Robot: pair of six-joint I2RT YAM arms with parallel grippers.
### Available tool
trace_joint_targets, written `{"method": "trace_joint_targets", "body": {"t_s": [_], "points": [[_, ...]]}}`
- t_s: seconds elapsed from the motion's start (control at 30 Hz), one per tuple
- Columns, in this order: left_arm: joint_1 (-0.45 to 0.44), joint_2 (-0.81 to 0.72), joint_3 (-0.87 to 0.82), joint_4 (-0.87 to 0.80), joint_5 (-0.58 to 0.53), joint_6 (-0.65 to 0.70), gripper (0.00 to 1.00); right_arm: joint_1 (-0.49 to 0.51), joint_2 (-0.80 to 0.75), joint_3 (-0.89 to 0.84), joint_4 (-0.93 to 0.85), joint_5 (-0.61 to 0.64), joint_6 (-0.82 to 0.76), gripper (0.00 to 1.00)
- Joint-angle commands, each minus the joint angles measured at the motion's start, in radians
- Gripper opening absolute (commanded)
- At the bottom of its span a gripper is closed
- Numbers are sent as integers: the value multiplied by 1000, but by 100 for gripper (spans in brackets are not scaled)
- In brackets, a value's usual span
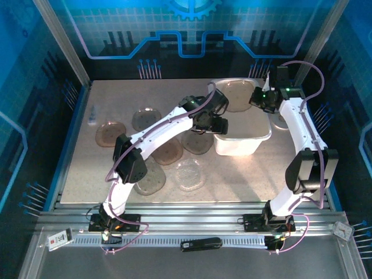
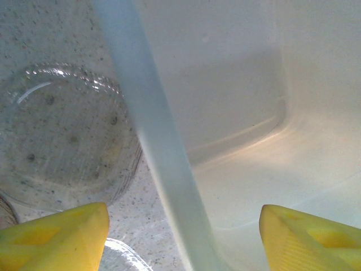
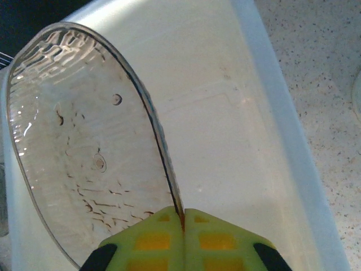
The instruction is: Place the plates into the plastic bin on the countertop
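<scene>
Found a beige, speckled, stone-look countertop (image 1: 244, 180) across the middle of the top view, with a white, cloudy plastic bin (image 1: 239, 145), round-cornered and roll-rimmed, at upper right and several thin rounded-square plates (image 1: 168, 151) lying flat left of centre. Noted the right gripper (image 3: 183, 226) pressed together on the edge of a smoky plate (image 3: 84, 141), ripple-textured and held on edge over the bin, and the left gripper (image 2: 186, 240) spread wide and empty astride the bin's rim. Judged the plates light, stiff, slick and probably brittle, best pinched at the raised rim.
</scene>
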Motion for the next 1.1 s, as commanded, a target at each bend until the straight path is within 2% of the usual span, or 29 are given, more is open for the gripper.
{"method": "trace_joint_targets", "body": {"t_s": [0.0,0.4,0.57,0.77,1.07], "points": [[51,-87,28,-1,-9,75,73,17,36,61,-60,31,25,0],[272,-127,20,60,57,272,74,84,210,227,-160,122,-11,0],[345,-107,18,74,92,299,74,85,284,277,-167,112,-44,0],[361,-76,29,73,91,341,74,101,397,381,-222,100,-95,0],[361,-18,51,66,92,346,74,113,476,421,-218,105,-122,0]]}}
